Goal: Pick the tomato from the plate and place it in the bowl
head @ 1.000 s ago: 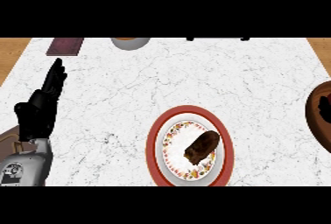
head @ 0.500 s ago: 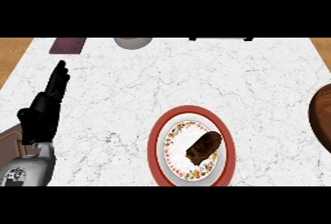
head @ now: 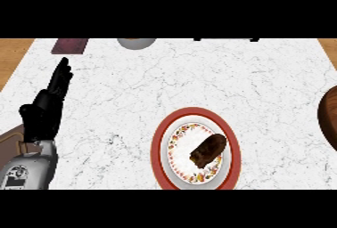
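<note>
Head view, looking steeply down on a white marbled counter (head: 197, 75). The left hand (head: 41, 116) shows at the view's left side, on its grey forearm (head: 30, 171) which enters from the lower left corner; its black fingers (head: 60, 78) are straight and held close together, pointing toward the far edge of the counter, with the thumb lying alongside the palm, and they hold nothing and touch none of the task's things. A round plate (head: 158, 151) with a red rim and a patterned white centre lies low in the view, right of the middle and well apart from the hand. On its centre rests a dark brown oblong item (head: 209, 150), lying on a slant with its upper end toward the right (its colour and shape do not look like a tomato's). A brown bowl (head: 329, 120) is cut off by the right edge, so only part of its curved rim shows; it lies to the right of the plate, apart from it. At the far edge of the counter are a grey round object (head: 136, 42) and, to its left, a dark maroon rectangle (head: 70, 45), both partly cropped.
</note>
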`<state>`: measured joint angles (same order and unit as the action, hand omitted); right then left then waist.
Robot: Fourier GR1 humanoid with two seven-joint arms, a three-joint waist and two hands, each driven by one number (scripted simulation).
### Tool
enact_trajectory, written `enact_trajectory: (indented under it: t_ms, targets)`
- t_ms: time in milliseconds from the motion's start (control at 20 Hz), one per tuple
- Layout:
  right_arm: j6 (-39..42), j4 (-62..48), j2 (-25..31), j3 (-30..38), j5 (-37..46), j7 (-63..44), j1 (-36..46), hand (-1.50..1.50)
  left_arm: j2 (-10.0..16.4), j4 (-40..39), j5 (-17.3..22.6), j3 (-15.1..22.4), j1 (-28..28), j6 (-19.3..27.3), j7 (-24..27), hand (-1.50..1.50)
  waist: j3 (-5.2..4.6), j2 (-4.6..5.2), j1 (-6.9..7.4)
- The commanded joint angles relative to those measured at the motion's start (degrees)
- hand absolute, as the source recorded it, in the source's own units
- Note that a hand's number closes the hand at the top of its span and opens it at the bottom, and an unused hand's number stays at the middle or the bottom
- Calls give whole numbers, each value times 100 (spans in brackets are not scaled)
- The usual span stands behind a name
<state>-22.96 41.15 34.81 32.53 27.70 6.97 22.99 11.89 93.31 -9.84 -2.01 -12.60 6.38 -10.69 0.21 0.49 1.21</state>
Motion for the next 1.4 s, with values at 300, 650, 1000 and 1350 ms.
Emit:
enact_trajectory:
  t_ms: [300,650,1000,1350]
  targets:
    - [396,-1297,287,917,-1224,2199,291,-150,137,-295,34,-273,-218,-86,27,0,-9,-22,-74]
    - [1431,-1234,737,1288,-1987,2103,-65,-150,-178,-625,-190,-112,-308,139,191,0,-17,-36,-154]
    - [2869,-9,438,1857,-3013,2441,-1699,-150,-78,-287,-68,-252,55,18,172,0,-27,-75,-274]
    - [3618,1805,-332,1941,-3543,2169,-3107,-150,157,266,63,-356,271,-280,-41,0,-31,-79,-213]
